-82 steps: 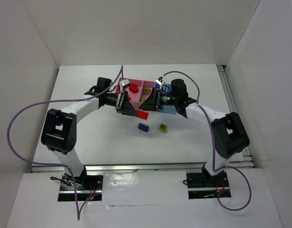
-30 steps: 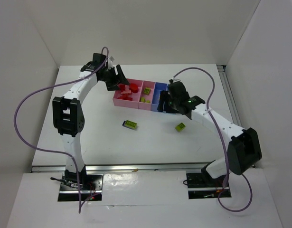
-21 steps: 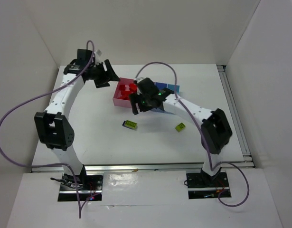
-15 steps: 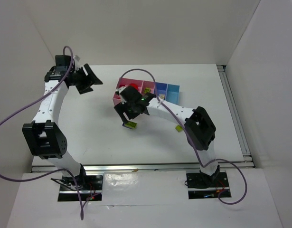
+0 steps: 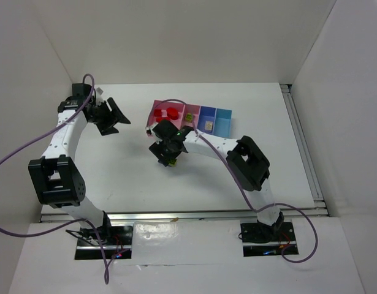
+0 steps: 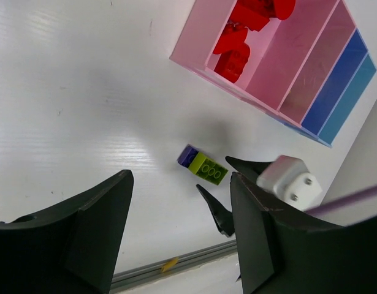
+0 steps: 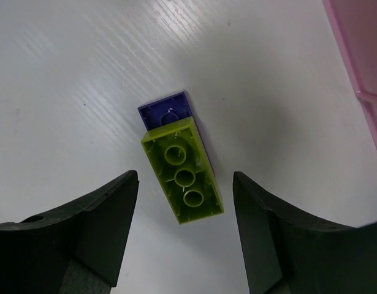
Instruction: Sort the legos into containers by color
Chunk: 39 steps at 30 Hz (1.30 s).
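A yellow-green lego lies on the table with its hollow underside up, stacked partly on top of a small purple lego. My right gripper is open, one finger on either side of the yellow-green lego, not closed on it. In the top view the right gripper is over that lego, in front of the containers. Red legos lie in the wide pink bin and a yellow-green one in the narrower pink. My left gripper is open and empty, left of the bins.
The left wrist view shows the containers with red legos, the yellow-green lego and the right gripper's fingers. A small piece lies in the blue bin. The right arm stretches across the table's middle.
My right arm has lowered its open gripper over the yellow-green lego. My left arm has drawn back from the bins to the far left.
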{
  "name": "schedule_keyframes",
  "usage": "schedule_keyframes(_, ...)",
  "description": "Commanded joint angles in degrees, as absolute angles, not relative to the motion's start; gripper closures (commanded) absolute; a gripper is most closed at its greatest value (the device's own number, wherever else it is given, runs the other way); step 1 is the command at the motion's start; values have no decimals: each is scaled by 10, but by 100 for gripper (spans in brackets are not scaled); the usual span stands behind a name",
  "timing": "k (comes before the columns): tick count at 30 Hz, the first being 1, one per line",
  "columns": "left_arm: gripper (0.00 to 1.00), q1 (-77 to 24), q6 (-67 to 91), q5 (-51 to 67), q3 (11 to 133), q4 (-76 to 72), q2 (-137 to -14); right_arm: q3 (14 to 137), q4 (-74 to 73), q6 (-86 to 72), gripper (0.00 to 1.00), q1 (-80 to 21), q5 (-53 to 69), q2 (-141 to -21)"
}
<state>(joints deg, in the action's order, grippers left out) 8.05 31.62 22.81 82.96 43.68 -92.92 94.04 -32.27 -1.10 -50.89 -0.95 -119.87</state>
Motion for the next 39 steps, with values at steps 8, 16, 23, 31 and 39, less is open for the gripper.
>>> schedule_keyframes(8, 25, 84, 306, 246, 825, 430, -908, 927, -275, 2, 46, -509, -15, -1220)
schedule_keyframes(16, 23, 84, 274, 287, 809, 425, -903, 864, -264, -42, 77, -489, -3, -1087)
schedule_keyframes(23, 22, 29, 254, 447, 769, 389, -912, 761, -226, -93, 77, -434, 86, -912)
schedule_keyframes(31, 18, -99, 387, 432, 738, 295, -932, 757, -254, -105, 77, -422, 99, -874)
schedule_keyframes(39, 18, -127, 476, 475, 722, 201, -962, 751, -254, -110, 77, -422, 99, -868)
